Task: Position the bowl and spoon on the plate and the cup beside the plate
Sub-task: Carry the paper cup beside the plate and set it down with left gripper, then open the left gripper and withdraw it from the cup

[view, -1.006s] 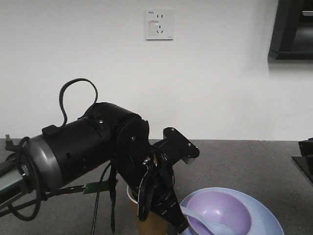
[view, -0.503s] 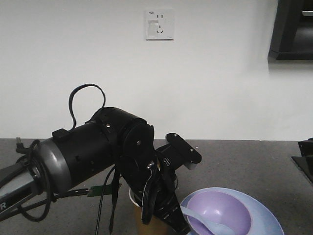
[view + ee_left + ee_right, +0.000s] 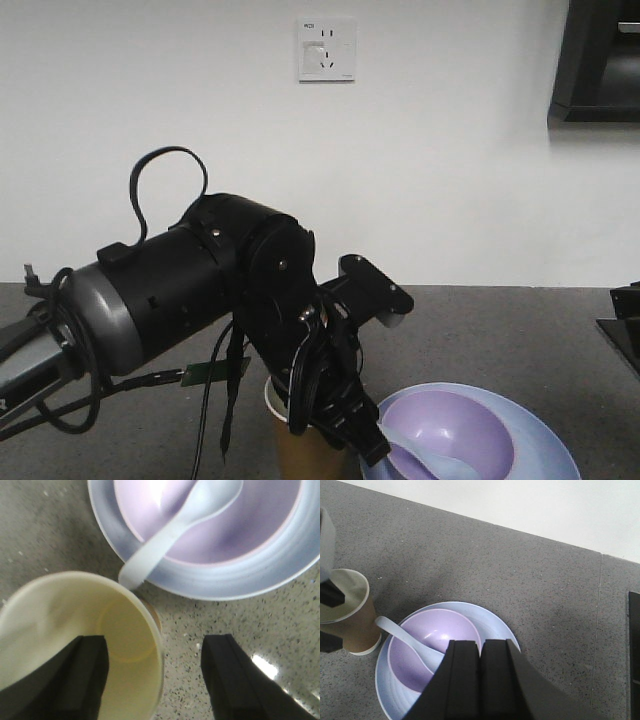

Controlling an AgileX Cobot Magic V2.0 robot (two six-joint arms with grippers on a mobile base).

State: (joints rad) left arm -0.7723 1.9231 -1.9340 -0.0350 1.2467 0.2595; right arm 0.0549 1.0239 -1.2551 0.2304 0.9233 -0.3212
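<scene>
The cup (image 3: 346, 611) stands just beside the plate (image 3: 497, 626), bowl (image 3: 427, 630) and spoon (image 3: 395, 630) set on it. The left gripper (image 3: 155, 677), jaws apart astride the cup's rim, has lifted slightly, apparently letting go. The right gripper (image 3: 481, 680) hangs closed, empty.

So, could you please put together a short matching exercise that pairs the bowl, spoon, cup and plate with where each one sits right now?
Things:
1. bowl
2. spoon
3. cup
4. plate

Places:
A. on the counter, under the bowl
B. scoop in the bowl, handle over the rim
C. on the plate
D. beside the plate, one finger of the left tool inside it

Pairs: 1-C, 2-B, 3-D, 4-A
</scene>
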